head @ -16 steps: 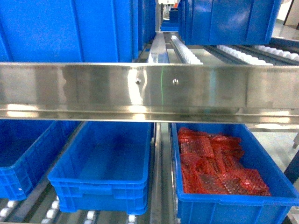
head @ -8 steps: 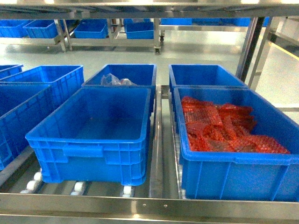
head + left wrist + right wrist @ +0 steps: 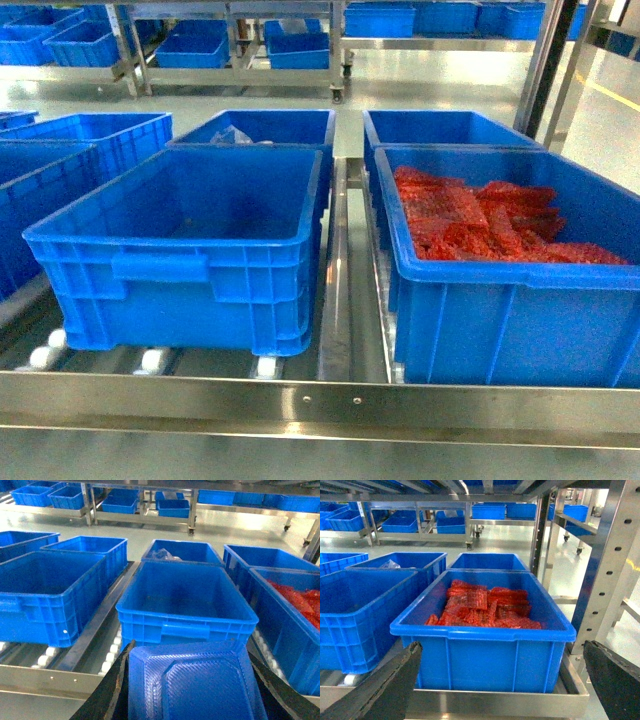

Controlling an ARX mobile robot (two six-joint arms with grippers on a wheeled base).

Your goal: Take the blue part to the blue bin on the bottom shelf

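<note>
Though partly cropped, blue part [image 3: 195,685] apparently held between left jaws.

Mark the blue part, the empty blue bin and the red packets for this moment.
blue part [image 3: 195,685]: left wrist view, centre of its textured face, between the fingers.
blue bin [image 3: 165,262]: head view, front wall under the rim.
red packets [image 3: 480,220]: head view, middle of the pile in the right crate.

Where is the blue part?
In the left wrist view, the blue part sits bottom-center between the left hand's fingers, just before the empty blue bin.
</note>
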